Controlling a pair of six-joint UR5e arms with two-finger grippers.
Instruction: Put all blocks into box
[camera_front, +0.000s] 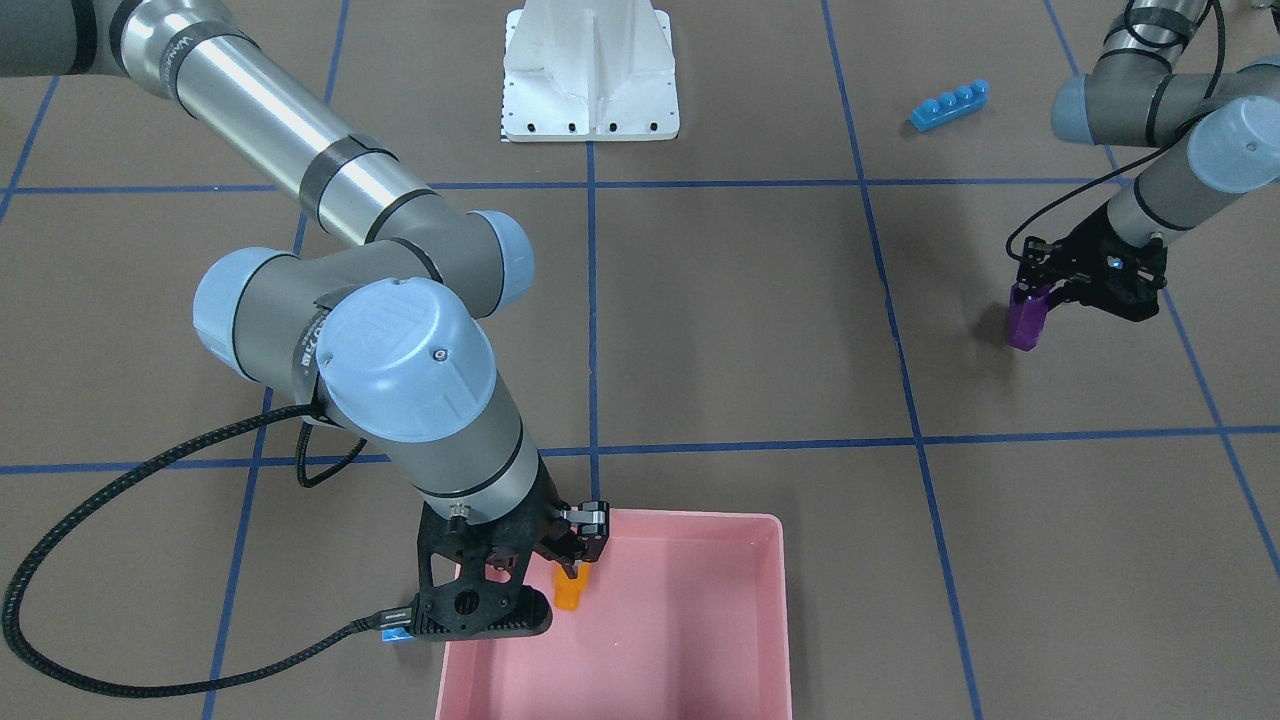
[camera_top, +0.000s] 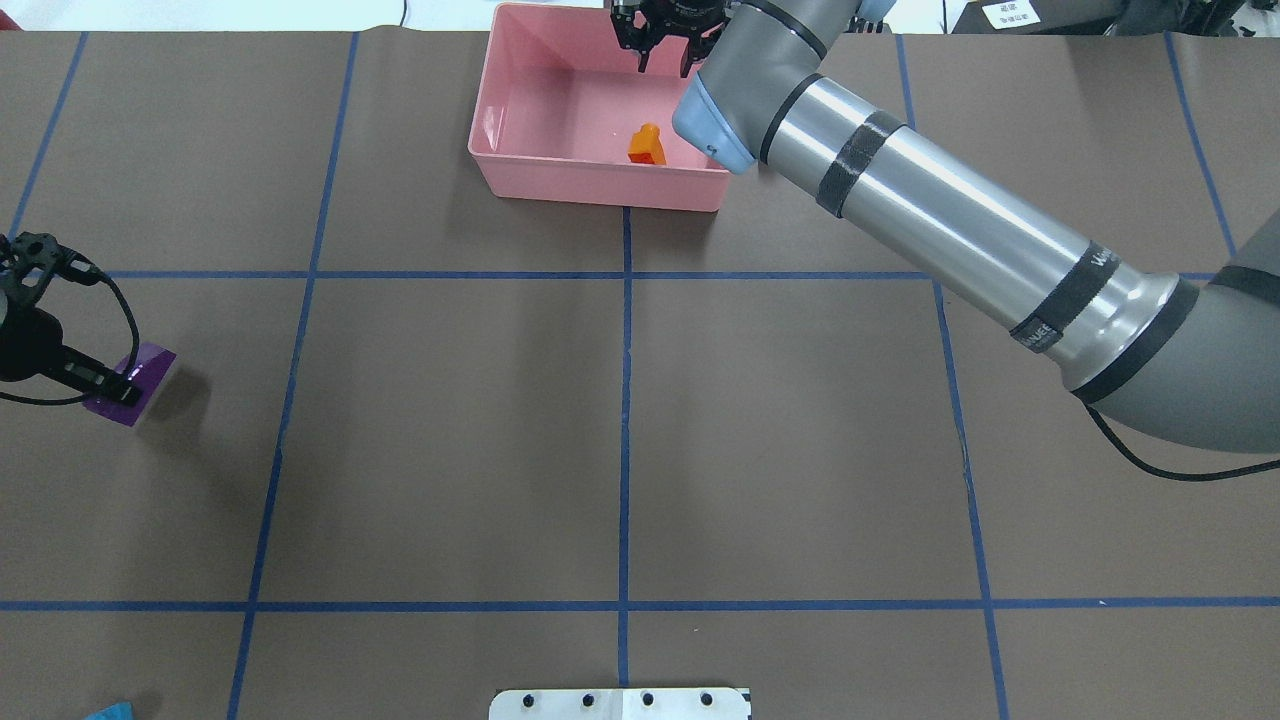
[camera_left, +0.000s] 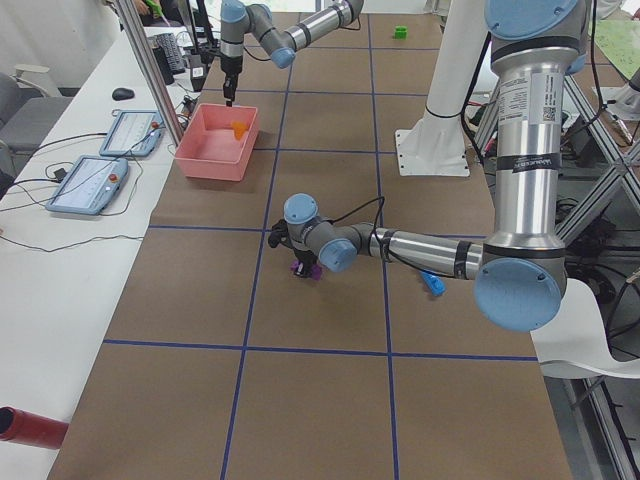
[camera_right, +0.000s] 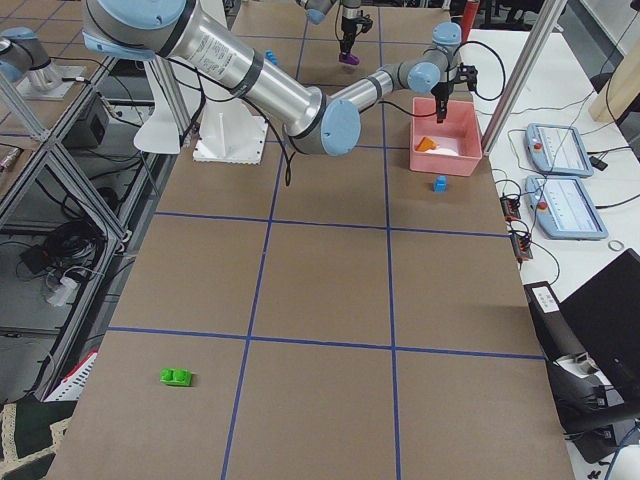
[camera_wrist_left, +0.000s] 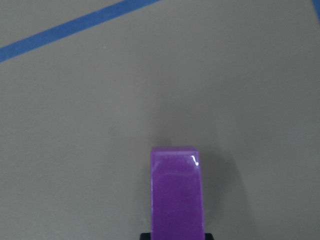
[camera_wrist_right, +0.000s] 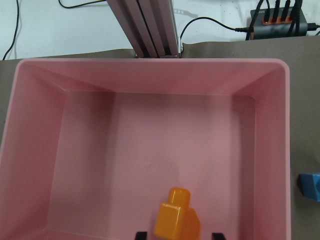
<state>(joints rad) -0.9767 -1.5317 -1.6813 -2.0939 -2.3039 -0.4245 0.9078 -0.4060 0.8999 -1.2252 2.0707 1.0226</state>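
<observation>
1. Well in from the tabletop's left edge, the left gripper (camera_front: 1033, 298) clamps the purple brick (camera_wrist_left: 177, 195): light, rigid, slick; flat sides likely grip best.
2. Right gripper (camera_top: 664, 62), jaws apart, hangs over the orange brick (camera_wrist_right: 177, 220) inside the box (camera_wrist_right: 150, 80).

Brown table (camera_top: 450, 440) (blue tape grid (camera_top: 625, 400))

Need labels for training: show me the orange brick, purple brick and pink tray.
orange brick (camera_wrist_right: 177, 220): right wrist view, its sloped body.
purple brick (camera_wrist_left: 177, 192): left wrist view, its upper face.
pink tray (camera_top: 600, 188): overhead view, its near outer wall.
</observation>
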